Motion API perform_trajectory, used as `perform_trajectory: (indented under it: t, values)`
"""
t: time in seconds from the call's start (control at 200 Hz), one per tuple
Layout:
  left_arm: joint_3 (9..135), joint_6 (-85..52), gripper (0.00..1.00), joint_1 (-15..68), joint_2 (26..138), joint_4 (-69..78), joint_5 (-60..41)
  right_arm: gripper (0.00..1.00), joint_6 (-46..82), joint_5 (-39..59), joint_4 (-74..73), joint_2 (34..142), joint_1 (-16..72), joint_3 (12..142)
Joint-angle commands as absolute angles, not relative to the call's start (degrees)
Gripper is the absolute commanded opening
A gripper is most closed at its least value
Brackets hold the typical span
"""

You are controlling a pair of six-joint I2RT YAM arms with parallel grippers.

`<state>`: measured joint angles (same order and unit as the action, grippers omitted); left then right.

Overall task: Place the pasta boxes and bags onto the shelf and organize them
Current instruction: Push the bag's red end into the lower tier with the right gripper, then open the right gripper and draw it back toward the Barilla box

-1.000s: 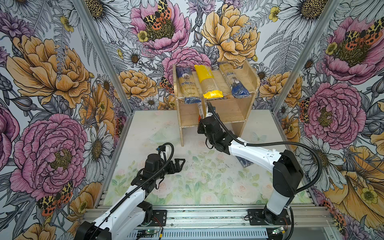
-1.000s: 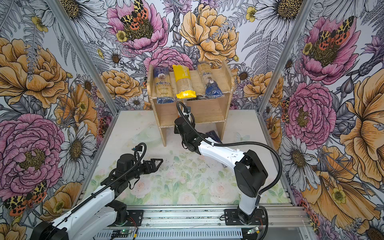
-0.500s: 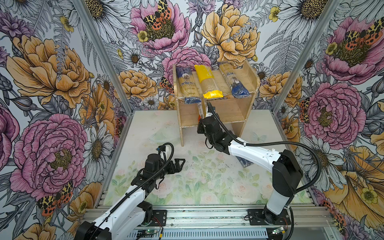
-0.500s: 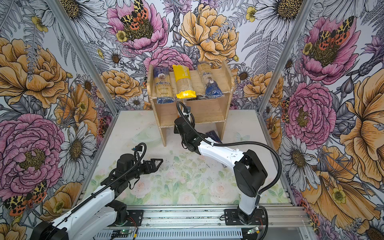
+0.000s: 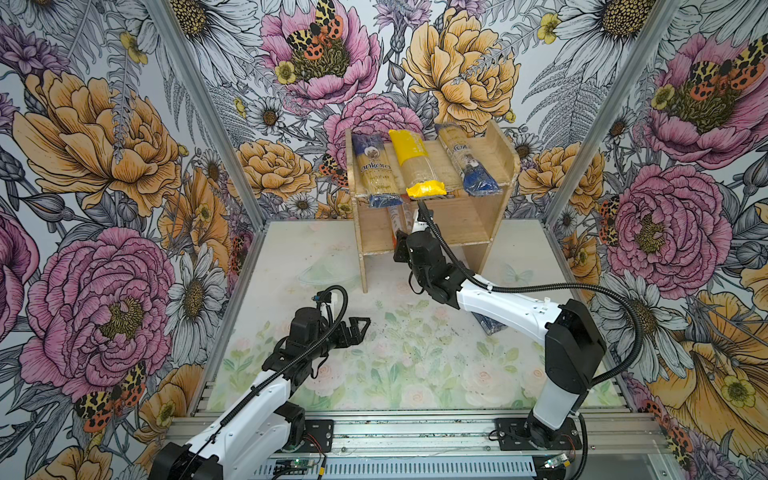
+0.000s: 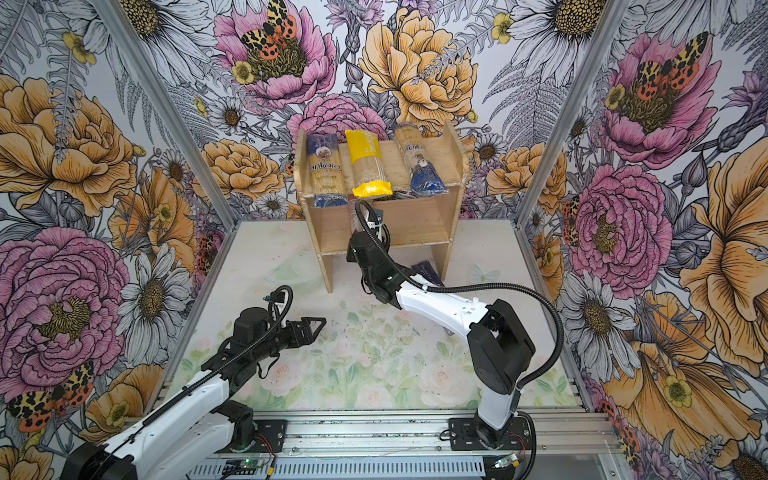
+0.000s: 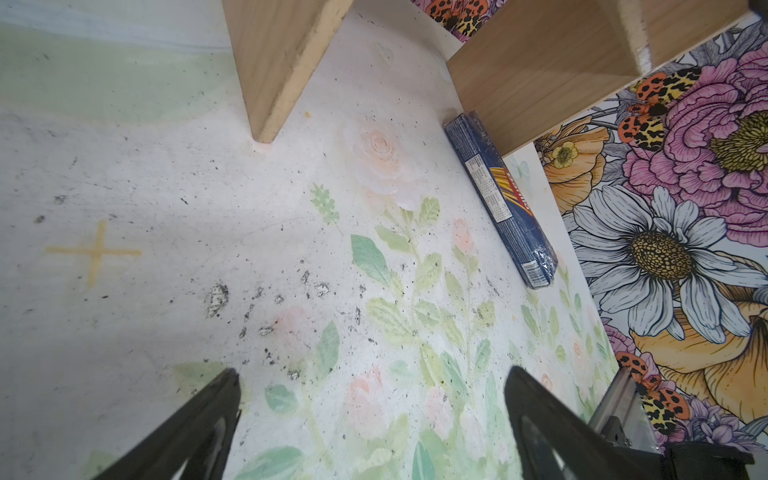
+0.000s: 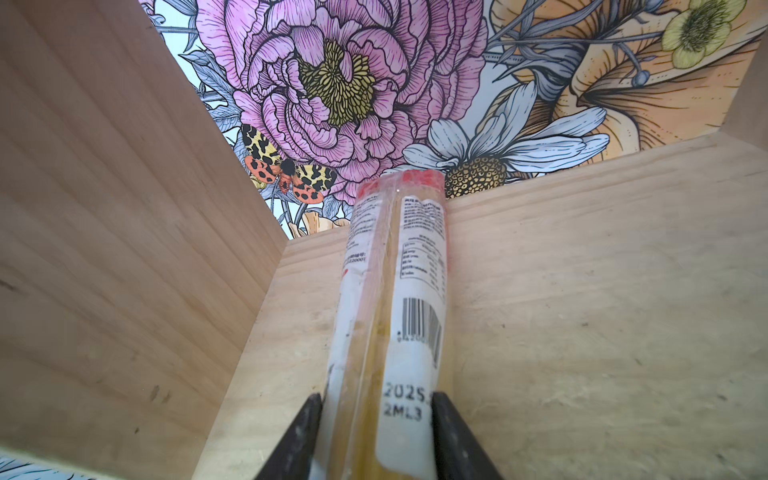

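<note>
The wooden shelf (image 5: 478, 224) stands at the back of the mat. On its top tier lie the blue-ended "ankara" bag (image 5: 374, 170), the yellow-ended bag (image 5: 413, 162) and the slimmer blue-ended bag (image 5: 467, 166). A red-ended pack (image 8: 395, 291) rests lengthwise on the lower tier, close to the left side panel. My right gripper (image 8: 377, 399) holds its near end, a finger against each side. The dark blue Barilla pack (image 7: 503, 199) lies on the mat by the shelf's right leg, partly under my right arm in both top views. My left gripper (image 7: 372, 374) hovers open and empty over the mat.
The shelf's left side panel (image 8: 124, 249) is close beside the held pack. To the pack's right the lower tier (image 8: 602, 311) is bare wood. Floral walls enclose the mat on three sides, and an aluminium rail (image 5: 415, 432) runs along the front.
</note>
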<state>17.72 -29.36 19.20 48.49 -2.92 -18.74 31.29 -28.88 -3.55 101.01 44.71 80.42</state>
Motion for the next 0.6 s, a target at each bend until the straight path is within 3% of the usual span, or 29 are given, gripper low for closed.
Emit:
perform_trajectory:
  t: [0.0,0.155,0.4,0.595]
  values:
    - [17.7,-27.7,0.99,18.6,47.9,-2.5,-19.1,0.43,31.6,-30.2,-7.0,100.7,44.9,81.6]
    - [17.6,-27.7,0.99,18.6,47.8,-2.5,-19.1,0.46,31.3,-30.1,-7.1,100.5,44.9,81.4]
    - [17.6,-27.8,0.99,18.6,47.5,-2.6,-19.2,0.65,29.6,-29.9,-7.1,98.7,44.9,79.9]
    - [17.5,-27.8,0.99,18.8,47.5,-2.7,-19.0,0.69,27.8,-27.1,-7.1,95.9,44.7,78.4]
